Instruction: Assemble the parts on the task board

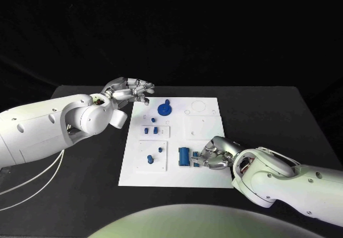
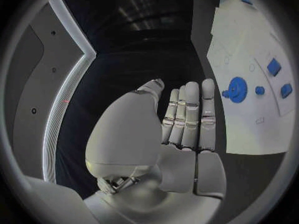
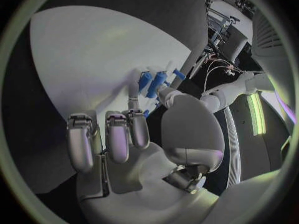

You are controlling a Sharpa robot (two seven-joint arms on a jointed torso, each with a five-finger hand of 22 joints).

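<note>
Blue parts lie scattered over the white task board (image 1: 201,171) in the middle of the black desk (image 1: 286,124): a gear-shaped piece (image 1: 165,107) at the far left, small pegs (image 1: 150,131) on the left side, and a longer blue cylinder (image 1: 184,156) near the board's near edge. The right hand (image 1: 216,153) rests at the board's near right, just beside that cylinder, its fingers curled toward a small blue piece (image 1: 197,165) on the board; whether it actually pinches the piece cannot be told from these views. The left hand (image 1: 131,91) hovers at the board's far left corner, near the gear, with its fingers straight and together and holding nothing. The step in hand appears to be the picking up of a small part at the near side of the board. The next move likely calls for a firm pinch and a clean lift, without knocking the cylinder alongside.
</note>
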